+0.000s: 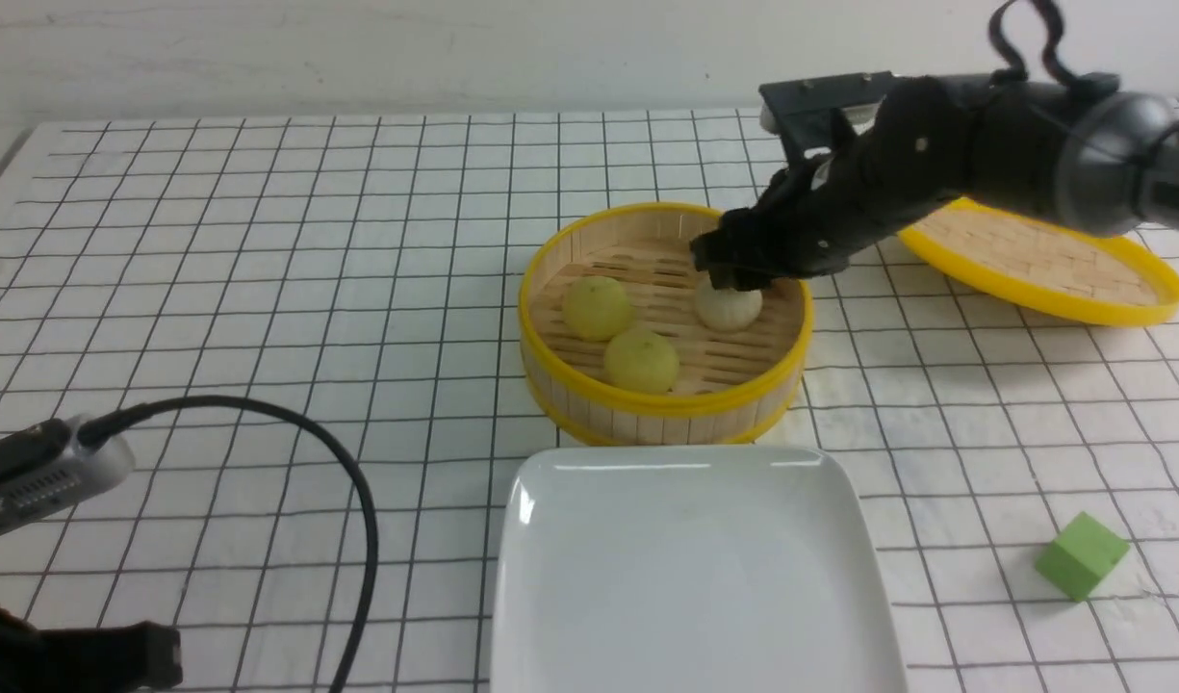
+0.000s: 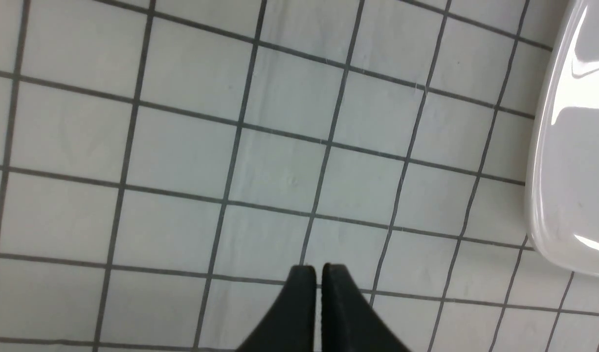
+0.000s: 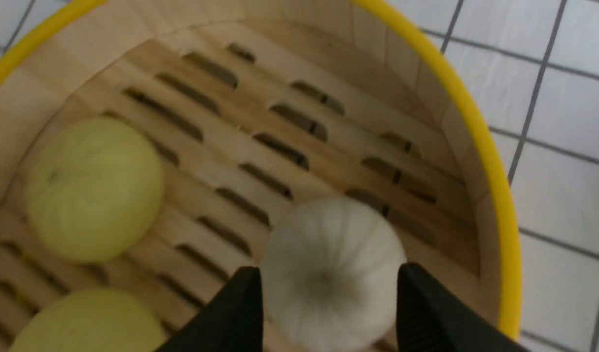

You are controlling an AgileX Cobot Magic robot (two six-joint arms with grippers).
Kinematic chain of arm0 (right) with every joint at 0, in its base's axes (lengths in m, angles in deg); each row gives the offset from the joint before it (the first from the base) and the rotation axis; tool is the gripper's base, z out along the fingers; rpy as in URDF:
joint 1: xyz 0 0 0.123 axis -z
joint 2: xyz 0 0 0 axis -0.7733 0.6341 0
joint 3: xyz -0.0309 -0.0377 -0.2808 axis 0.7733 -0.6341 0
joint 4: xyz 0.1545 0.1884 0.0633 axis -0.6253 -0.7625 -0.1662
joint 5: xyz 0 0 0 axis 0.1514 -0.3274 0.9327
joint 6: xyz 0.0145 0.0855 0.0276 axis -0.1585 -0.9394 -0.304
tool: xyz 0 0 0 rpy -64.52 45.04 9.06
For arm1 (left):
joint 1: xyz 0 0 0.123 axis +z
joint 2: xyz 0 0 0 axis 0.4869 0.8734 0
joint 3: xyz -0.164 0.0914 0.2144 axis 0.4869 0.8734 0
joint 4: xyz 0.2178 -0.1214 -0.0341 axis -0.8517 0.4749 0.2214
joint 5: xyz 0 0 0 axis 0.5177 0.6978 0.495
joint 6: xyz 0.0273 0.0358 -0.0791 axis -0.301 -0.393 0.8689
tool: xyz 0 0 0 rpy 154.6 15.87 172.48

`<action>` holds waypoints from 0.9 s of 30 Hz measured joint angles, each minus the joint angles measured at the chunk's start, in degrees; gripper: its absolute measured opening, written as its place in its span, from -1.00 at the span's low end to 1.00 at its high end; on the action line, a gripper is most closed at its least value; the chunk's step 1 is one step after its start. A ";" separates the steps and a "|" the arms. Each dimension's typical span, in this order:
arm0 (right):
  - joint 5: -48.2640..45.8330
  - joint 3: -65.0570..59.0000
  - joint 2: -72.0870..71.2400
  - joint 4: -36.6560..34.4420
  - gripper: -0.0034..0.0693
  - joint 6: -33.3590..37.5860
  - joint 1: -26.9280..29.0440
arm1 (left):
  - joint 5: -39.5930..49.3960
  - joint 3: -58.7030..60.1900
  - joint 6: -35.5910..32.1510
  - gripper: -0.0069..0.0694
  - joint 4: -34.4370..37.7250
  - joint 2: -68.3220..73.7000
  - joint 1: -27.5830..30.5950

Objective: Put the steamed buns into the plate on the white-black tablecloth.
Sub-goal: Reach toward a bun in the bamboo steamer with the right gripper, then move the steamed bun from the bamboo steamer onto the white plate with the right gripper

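Observation:
Three steamed buns sit in the round yellow-rimmed bamboo steamer (image 1: 666, 404): two pale yellow (image 1: 598, 308) (image 1: 641, 361) and one beige-white (image 1: 733, 306). My right gripper (image 1: 738, 279) reaches down into the steamer. In the right wrist view its fingers are on both sides of the beige-white bun (image 3: 331, 254), which is low over the slats; the right gripper (image 3: 328, 271) is part open around it. The yellow buns (image 3: 96, 188) (image 3: 89, 320) lie beside it. The white plate (image 1: 695, 577) is in front of the steamer. My left gripper (image 2: 319, 266) is shut and empty over the cloth, left of the plate (image 2: 573, 146).
The white-black tablecloth (image 1: 262, 289) spans the table. The flat yellow-rimmed bamboo lid (image 1: 1041, 260) lies at the back right under my right arm. A green cube (image 1: 1080, 556) sits at the front right. A black cable (image 1: 358, 500) loops at the front left.

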 joint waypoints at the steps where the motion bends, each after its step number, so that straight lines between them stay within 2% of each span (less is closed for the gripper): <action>1: 0.53 0.12 1.17 0.06 0.08 -0.23 0.00 | 0.00 0.00 0.00 -0.69 0.00 0.00 0.00; 2: 0.78 0.19 2.28 0.06 0.00 -0.60 0.00 | 0.00 0.00 0.00 -0.69 0.00 0.00 0.00; 4: 0.99 0.49 2.93 0.06 -0.32 -1.06 0.00 | 0.00 0.00 0.00 -0.68 0.00 0.00 0.00; 5: 0.99 0.49 2.85 0.06 -0.35 -1.06 0.00 | 0.00 0.00 0.00 -0.68 0.00 0.00 0.00; 6: 0.09 0.49 1.88 0.06 -0.68 -1.06 0.00 | 0.00 0.00 0.00 -0.68 0.00 0.00 0.00; 8: -2.14 0.49 0.22 0.13 -0.83 -0.45 0.00 | 0.00 0.00 -0.05 -0.68 0.00 0.00 0.00; 14: -16.56 -1.08 -14.05 -0.42 -0.84 1.77 0.00 | -0.17 0.00 -0.04 -0.66 -0.05 0.00 0.00; 17: -21.40 -10.00 -27.46 -3.82 -0.84 2.00 -0.61 | -1.20 0.00 -0.04 -0.64 -0.38 0.00 0.00; 18: -21.40 -10.80 -27.46 -3.82 -0.84 2.00 -0.70 | -1.45 0.00 -0.04 -0.64 -0.44 0.00 0.00; 21: -14.06 -29.87 -36.76 -8.64 -0.84 2.00 -4.72 | -3.42 0.00 -0.04 -0.63 -0.55 0.00 0.00; 24: -6.29 -38.70 -37.90 -10.78 -0.82 2.00 -7.58 | -4.63 0.00 -0.04 -0.63 -0.60 0.00 0.00; 25: 0.75 -44.26 -37.60 -11.90 -0.79 2.00 -9.60 | -5.59 0.00 -0.04 -0.63 -0.60 0.00 0.00; 26: 4.02 -45.90 -37.11 -12.26 -0.77 2.00 -10.22 | -6.13 0.00 -0.04 -0.63 -0.60 0.00 0.00; 27: 4.82 -46.86 -36.93 -12.32 -0.75 2.00 -10.56 | -6.28 0.00 -0.04 -0.63 -0.60 0.00 0.00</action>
